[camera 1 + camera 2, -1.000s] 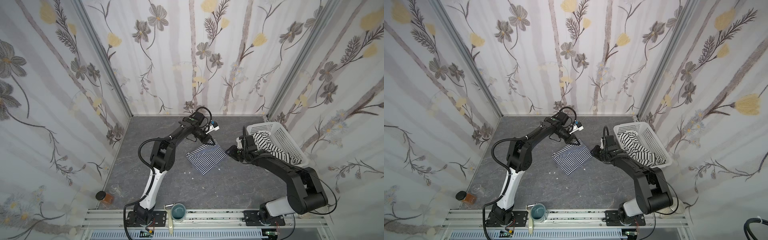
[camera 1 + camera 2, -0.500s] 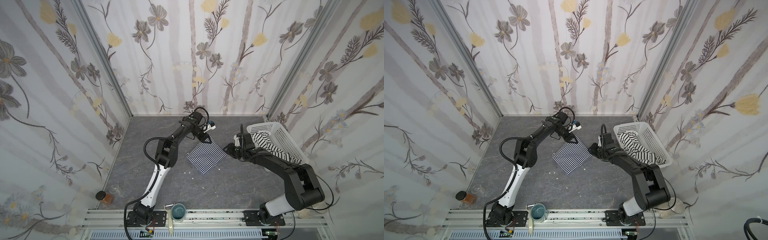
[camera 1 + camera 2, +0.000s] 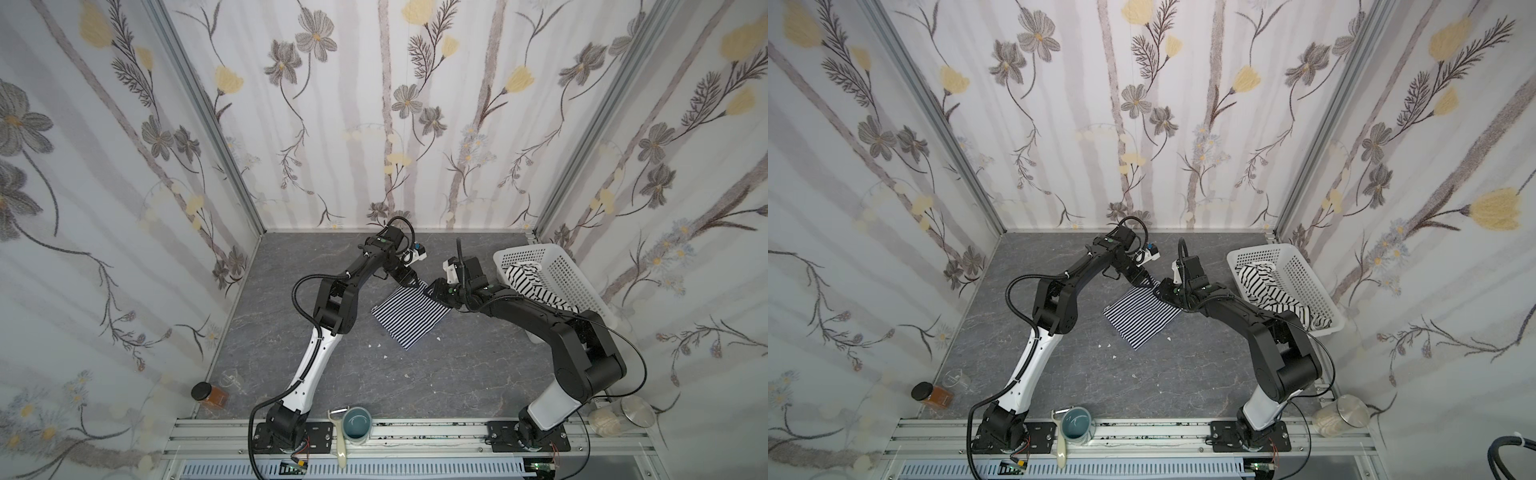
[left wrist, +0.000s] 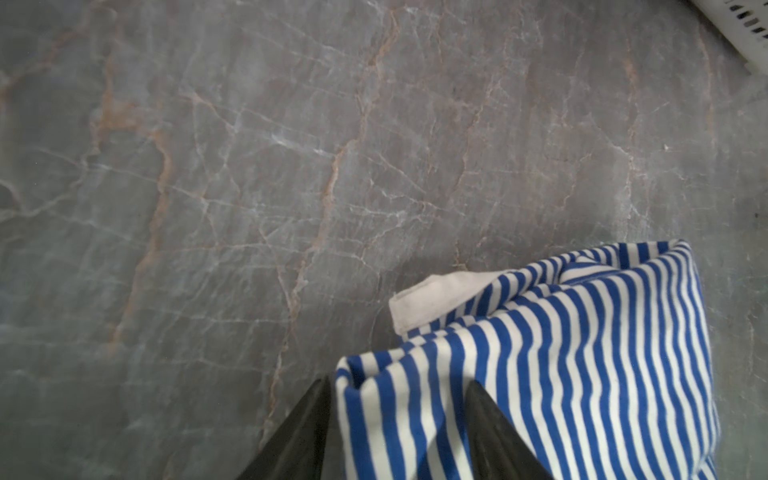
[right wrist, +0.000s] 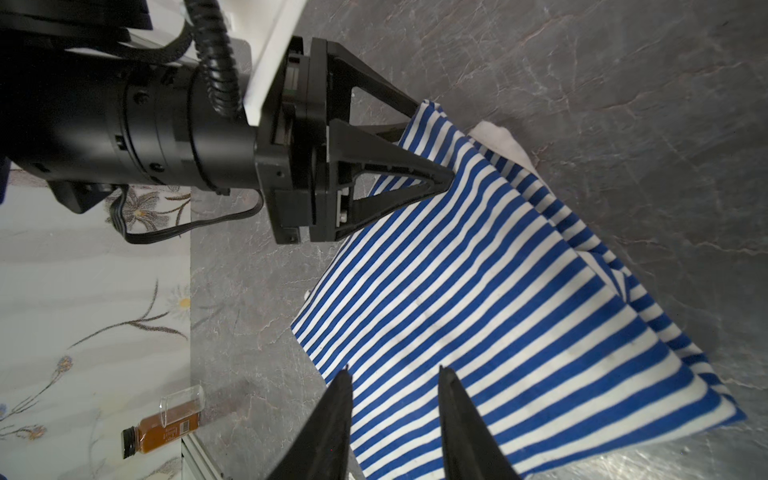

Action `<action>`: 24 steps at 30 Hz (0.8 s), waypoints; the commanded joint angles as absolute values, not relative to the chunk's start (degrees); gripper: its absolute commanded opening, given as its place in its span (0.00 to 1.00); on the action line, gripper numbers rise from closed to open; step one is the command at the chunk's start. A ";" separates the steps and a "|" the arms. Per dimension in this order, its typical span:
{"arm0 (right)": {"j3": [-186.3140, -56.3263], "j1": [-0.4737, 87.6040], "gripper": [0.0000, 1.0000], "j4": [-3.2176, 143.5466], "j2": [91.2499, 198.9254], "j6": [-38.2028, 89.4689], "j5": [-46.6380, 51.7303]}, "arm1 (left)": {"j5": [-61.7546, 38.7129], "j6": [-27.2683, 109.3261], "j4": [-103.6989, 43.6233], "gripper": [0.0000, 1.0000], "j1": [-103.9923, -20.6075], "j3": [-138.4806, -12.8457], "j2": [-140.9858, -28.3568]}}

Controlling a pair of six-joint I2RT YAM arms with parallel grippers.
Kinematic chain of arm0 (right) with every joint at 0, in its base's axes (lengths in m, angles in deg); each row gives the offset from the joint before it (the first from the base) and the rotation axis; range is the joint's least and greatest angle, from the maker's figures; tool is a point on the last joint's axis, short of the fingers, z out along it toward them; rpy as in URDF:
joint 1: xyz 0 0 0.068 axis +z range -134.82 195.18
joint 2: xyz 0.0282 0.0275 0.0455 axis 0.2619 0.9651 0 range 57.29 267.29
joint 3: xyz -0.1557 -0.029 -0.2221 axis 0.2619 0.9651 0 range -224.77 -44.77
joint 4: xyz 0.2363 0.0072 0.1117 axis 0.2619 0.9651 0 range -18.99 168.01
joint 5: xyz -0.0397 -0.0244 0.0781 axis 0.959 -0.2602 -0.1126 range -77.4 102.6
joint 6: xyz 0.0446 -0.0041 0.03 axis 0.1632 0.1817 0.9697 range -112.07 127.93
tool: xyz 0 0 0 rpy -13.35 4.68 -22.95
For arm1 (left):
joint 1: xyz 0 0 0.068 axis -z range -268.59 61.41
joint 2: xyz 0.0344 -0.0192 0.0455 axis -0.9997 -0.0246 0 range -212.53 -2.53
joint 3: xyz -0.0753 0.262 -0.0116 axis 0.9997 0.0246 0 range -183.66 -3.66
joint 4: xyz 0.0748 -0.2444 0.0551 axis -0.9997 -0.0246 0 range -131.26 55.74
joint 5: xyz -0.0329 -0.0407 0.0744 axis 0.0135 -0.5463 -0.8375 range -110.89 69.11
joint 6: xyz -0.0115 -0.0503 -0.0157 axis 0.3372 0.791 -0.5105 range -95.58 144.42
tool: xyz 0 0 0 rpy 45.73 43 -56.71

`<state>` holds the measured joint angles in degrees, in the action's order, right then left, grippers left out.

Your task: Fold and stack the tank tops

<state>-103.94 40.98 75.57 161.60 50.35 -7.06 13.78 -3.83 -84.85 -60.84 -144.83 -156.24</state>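
Observation:
The navy-and-white striped tank top lies folded on the grey table, white trim poking out at its far corner. My left gripper stands open astride that far corner, and the cloth lies loose between its fingers; the right wrist view shows it too. At the top's right edge my right gripper is open, fingertips just over the flat stripes. The black-striped white tank top lies crumpled in the basket.
The white perforated basket stands at the right, close behind my right arm. An amber bottle and a clear glass sit at the front left. A teal cup and a peeler rest on the front rail.
My left gripper has opened and let go of the striped top's far corner. My right gripper has edged a little left over the top, its jaws unchanged.

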 commanded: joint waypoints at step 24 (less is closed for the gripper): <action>-107.71 37.20 0.36 74.60 168.49 47.77 -6.34 | 2.18 2.10 -75.45 0.63 -59.29 -115.38 -127.51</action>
<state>-106.52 37.88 76.01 167.61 49.12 -6.54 -4.66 1.94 -76.47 -59.75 -120.32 -131.80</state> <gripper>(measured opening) 0.359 0.625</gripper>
